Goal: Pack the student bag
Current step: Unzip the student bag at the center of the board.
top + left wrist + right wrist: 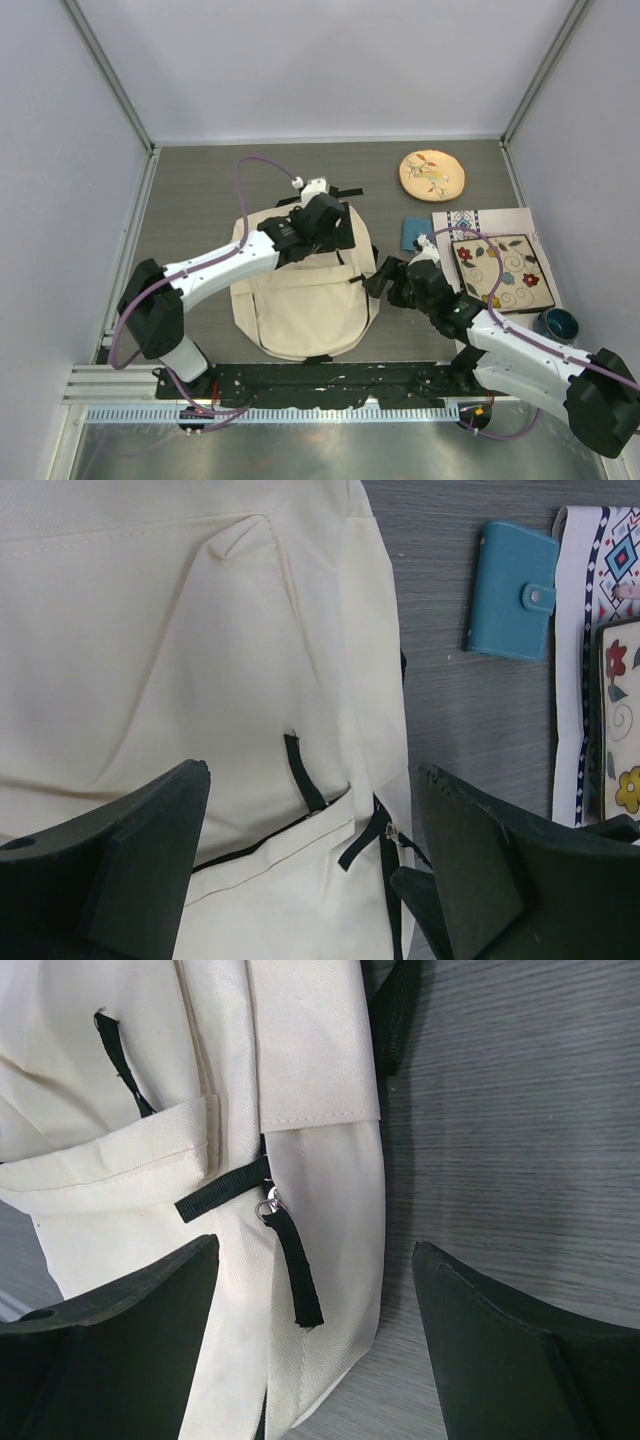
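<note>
Top of student bag (305,300) hidden under left arm (225,262), left claw (312,775) and right claw (315,1248) both spread wide, empty.

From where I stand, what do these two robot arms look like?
Both the left arm and right arm have white tube-like links with bulky black joints. A thin purple cable loops along each. Their fingers are dark, matte wedges.

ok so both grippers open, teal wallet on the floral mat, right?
No: the teal wallet lies on the bare table, between the student bag and the floral mat; the left wrist view shows it. The left gripper and right gripper are open.
</note>
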Motion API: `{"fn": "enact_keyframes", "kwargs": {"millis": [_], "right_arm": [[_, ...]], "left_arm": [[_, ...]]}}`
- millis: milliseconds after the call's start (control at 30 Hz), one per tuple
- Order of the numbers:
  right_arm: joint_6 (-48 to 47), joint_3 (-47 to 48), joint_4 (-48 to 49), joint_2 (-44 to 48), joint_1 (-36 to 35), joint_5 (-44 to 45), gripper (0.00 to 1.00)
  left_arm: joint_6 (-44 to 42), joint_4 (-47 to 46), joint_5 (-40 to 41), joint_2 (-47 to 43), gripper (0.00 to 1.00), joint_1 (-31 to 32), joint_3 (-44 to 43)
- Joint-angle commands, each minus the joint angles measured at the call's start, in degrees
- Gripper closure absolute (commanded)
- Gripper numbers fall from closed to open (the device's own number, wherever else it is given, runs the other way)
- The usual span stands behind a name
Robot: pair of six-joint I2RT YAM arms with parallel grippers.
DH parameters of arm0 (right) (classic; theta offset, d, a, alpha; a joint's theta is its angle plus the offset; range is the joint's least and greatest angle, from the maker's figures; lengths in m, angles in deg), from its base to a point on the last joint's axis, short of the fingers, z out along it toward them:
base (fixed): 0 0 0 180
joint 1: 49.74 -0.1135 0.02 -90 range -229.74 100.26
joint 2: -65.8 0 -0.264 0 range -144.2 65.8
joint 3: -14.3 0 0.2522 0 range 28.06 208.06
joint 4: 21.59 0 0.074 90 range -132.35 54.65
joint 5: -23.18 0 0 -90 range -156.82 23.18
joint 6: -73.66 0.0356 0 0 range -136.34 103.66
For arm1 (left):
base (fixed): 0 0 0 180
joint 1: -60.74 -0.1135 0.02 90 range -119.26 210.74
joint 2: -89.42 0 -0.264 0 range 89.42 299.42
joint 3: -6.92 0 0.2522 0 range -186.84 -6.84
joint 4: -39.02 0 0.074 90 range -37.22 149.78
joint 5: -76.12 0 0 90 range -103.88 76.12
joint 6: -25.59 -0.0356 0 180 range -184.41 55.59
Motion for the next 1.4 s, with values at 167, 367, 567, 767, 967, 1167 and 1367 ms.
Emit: {"fn": "enact_keyframes", "kwargs": {"millis": [167, 367, 567, 767, 967, 1167, 1367], "right_arm": [[1.0, -1.1, 1.7, 2.1, 0.1, 0.0, 0.17], [0.7, -1.1, 0.8, 3.5, 0.1, 0.7, 0.17], [0.6, -1.3, -0.1, 4.4, 0.2, 1.4, 0.17], [0.6, -1.6, -0.6, 4.7, 0.1, 1.9, 0.17], [0.3, -1.1, -0.7, 4.7, 0.1, 2.2, 0.17], [0.1, -1.0, -0.7, 4.4, 0.2, 2.4, 0.17], [0.6, -0.2, -0.6, 4.7, 0.1, 2.9, 0.17]], "left_arm": [[1.7, 6.4, -0.2, 9.0, 0.19, 2.1, -8.6], [2.4, 7.7, -0.7, 12.6, 0.27, 2.3, -9.8], [3.0, 9.0, 0.0, 14.5, 0.42, 2.4, -10.9], [3.0, 8.6, 0.0, 14.3, 0.55, 2.4, -10.4], [3.0, 8.6, -0.4, 15.2, 0.66, 2.4, -10.4], [2.5, 9.0, -0.3, 15.8, 0.84, 2.4, -10.5], [2.0, 9.0, -0.1, 15.3, 1.0, 2.3, -10.2]]}}
